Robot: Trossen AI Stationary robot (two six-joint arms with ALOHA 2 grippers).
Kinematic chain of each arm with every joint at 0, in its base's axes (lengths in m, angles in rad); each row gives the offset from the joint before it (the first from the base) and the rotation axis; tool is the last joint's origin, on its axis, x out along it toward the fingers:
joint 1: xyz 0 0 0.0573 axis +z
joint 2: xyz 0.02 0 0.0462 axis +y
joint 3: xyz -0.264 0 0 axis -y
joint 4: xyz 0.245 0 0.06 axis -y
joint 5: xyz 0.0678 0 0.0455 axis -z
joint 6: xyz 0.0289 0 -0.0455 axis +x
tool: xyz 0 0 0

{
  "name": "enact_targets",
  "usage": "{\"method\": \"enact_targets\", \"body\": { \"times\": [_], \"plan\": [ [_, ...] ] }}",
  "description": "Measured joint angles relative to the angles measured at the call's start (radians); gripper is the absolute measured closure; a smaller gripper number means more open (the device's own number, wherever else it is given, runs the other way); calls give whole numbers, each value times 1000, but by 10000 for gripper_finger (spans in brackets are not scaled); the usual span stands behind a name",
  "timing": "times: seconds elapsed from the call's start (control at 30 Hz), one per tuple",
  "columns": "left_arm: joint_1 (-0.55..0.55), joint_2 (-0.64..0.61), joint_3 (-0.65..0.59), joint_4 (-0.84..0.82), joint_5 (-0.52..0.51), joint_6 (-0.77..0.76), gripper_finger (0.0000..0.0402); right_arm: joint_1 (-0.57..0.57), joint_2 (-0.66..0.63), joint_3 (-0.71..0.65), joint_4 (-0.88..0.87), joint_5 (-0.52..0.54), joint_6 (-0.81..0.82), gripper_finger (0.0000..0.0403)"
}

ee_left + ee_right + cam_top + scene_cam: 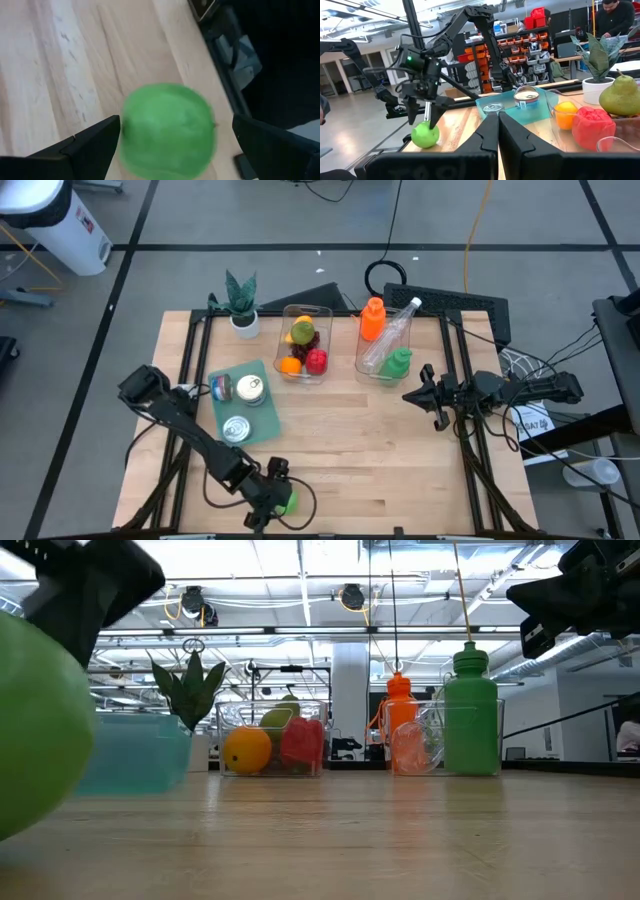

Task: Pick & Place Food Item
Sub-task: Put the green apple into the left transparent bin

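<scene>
A green apple [286, 500] was seen at the table's [400, 450] seven o'clock edge, with the left gripper [272, 498] spread wide around it, its fingers [95, 145] clear on either side. The right gripper [428, 395], pinched shut and empty, was parked at three o'clock. A careful downward approach was judged best, so the round fruit, so near the edge, would not be nudged off.

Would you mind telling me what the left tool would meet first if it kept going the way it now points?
The green apple. The left tool points down at it, open fingers either side, near the table's front edge. Below lies the wooden tabletop.
</scene>
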Motion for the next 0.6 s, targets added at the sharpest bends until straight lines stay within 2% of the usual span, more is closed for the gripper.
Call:
{"method": "enact_targets", "body": {
  "times": [0.6],
  "plan": [
    [16, 119, 1, 32, 12, 56, 2, 0, 2, 0, -5, 1, 0, 403]
  ]
}}
